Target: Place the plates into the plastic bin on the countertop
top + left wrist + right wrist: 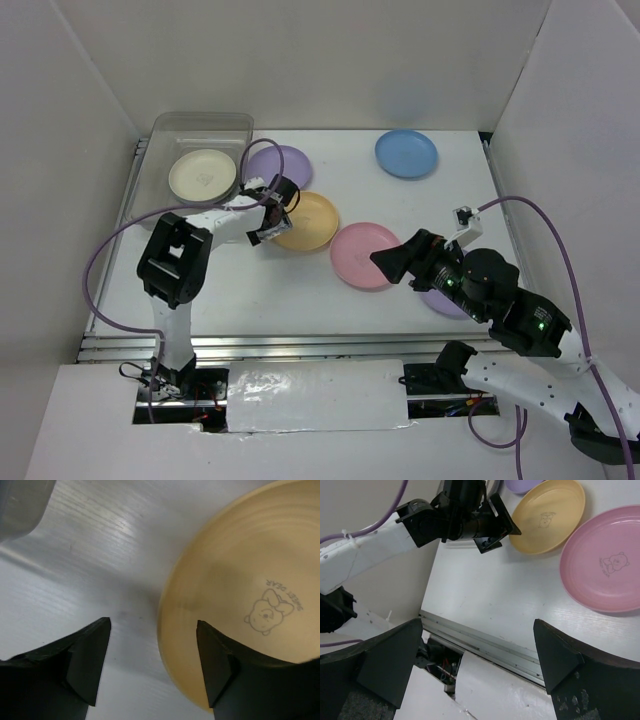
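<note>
lilac plate mostly hidden beneath right arm, yellow plate cropped

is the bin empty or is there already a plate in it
Not empty. One cream plate lies flat inside the bin, within its clear walls in the top view; nothing else shows in it.

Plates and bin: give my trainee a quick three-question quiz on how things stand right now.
1. True or false: the bin already holds the cream plate.
2. Which plate's rim sits between the fingers of the left gripper? A the blue plate; B the yellow plate; C the pink plate.
3. Fill in: the right gripper is ___ and holds nothing.

Key: 1 true; 2 B; 3 open.
</note>
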Controlling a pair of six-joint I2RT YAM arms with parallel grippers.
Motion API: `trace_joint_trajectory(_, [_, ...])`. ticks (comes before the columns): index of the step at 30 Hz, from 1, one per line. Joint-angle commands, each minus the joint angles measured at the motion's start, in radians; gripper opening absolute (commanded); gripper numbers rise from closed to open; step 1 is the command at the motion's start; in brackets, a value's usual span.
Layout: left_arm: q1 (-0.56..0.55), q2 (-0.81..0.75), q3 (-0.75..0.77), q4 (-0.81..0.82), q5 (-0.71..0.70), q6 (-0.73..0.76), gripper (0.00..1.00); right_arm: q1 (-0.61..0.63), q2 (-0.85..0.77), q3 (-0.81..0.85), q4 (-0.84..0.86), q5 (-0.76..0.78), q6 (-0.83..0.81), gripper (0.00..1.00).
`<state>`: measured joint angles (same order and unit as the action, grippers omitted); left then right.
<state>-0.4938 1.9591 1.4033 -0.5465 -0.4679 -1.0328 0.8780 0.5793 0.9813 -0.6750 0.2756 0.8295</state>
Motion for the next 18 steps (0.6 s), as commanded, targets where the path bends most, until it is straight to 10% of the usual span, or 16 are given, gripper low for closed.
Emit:
trace_joint_trajectory(1, [0.008,0.029,-0.003,0.036,-0.009,-0.019,0.75,-0.007,-0.001,-0.004,0.008,-0.006,-0.018,1.00])
trace_joint_trajectory(6, [0.001,0.011,-0.062,0.052,-0.018,-0.050,0.16,-0.008,0.005,-0.003,0.012,-0.010,-0.020,1.00])
trace_joint_trajectory(18, [-0.041,-0.310,-0.081,-0.010,-0.104,0.002,0.00,-0.007,-0.019,0.007,0.008,-0.012,-0.017,1.00])
